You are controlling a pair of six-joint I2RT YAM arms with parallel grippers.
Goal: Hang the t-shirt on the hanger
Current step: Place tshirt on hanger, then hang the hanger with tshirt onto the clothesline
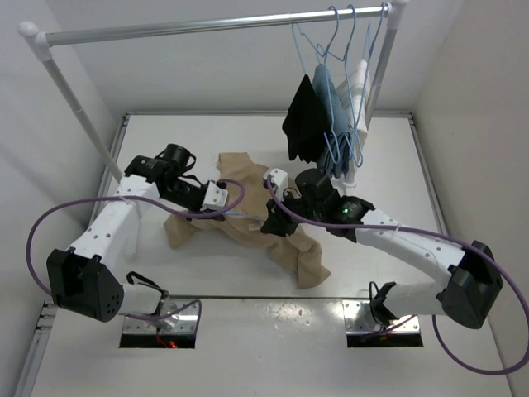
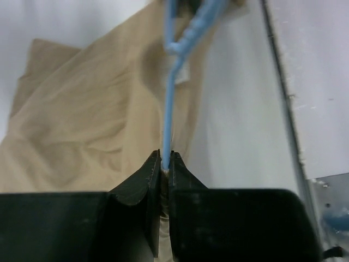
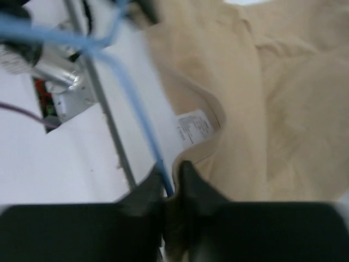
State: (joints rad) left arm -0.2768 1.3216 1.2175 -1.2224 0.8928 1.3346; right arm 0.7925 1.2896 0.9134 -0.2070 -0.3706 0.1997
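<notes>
The tan t-shirt lies crumpled on the white table between my two arms. My left gripper is over its left part, shut on a straight wire of the light-blue hanger, which runs right over the shirt. In the left wrist view the jaws pinch the wire. My right gripper is at the shirt's middle. In the right wrist view it is shut on the shirt's neck rim by the white label, with the hanger wire running in between the fingers beside the cloth.
A clothes rail spans the back. Blue wire hangers with a black garment, a blue one and a white one hang at its right end. The rail's slanted post stands left. Base plates sit at the near edge.
</notes>
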